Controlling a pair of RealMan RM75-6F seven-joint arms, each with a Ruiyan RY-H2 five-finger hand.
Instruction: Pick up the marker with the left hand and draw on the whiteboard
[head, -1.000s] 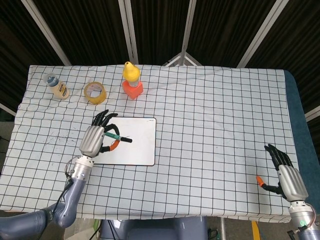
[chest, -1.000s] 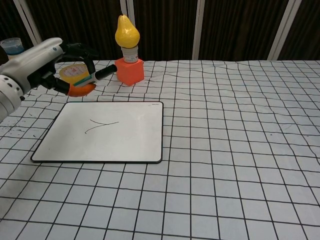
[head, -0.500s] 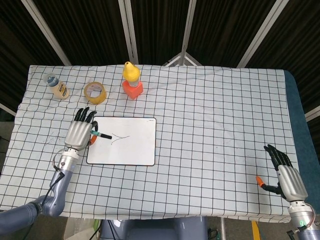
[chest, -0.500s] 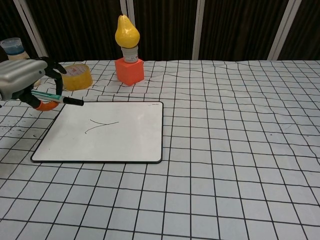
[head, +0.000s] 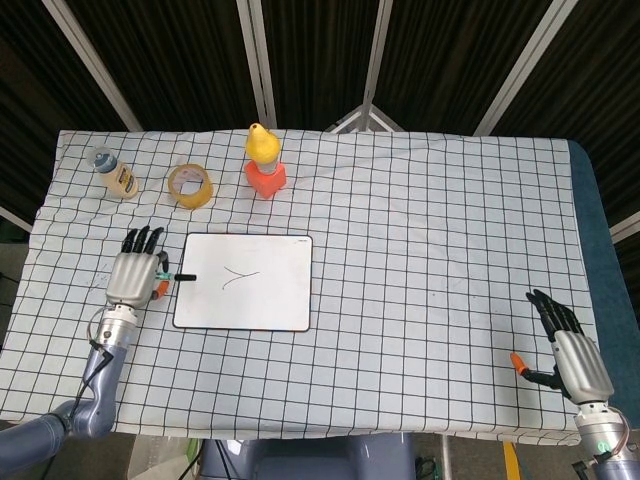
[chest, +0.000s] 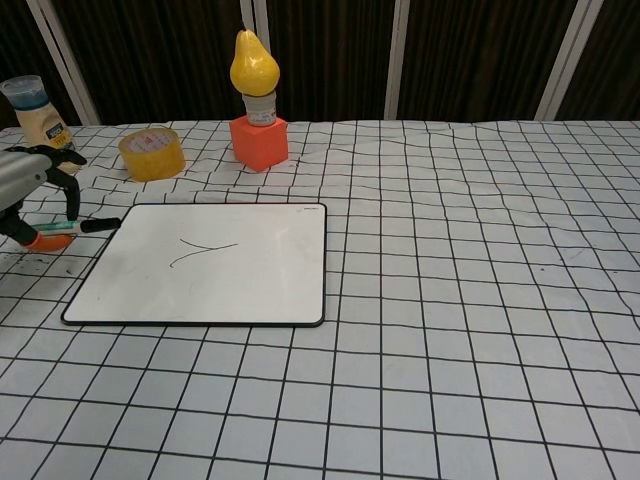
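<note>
The whiteboard (head: 260, 300) (chest: 240, 285) lies on the checked cloth with a thin black Y-shaped stroke near its middle. My left hand (head: 131, 279) (chest: 25, 185) is just left of the board's left edge and holds the green marker (head: 180, 276) (chest: 80, 226). The marker's black tip points toward the board edge. My right hand (head: 572, 355) hovers over the table's near right corner, fingers spread and nothing in it; the chest view does not show it.
A roll of yellow tape (head: 189, 185) (chest: 151, 153), a small bottle (head: 113, 172) (chest: 32, 103) and a yellow pear on an orange block (head: 264, 160) (chest: 256, 95) stand along the back. The table (head: 450, 250) ends close to my right hand.
My left hand has carried the marker leftward off the whiteboard to its left edge and lower to the table. The drawn stroke now shows uncovered. My right hand has stayed put.
</note>
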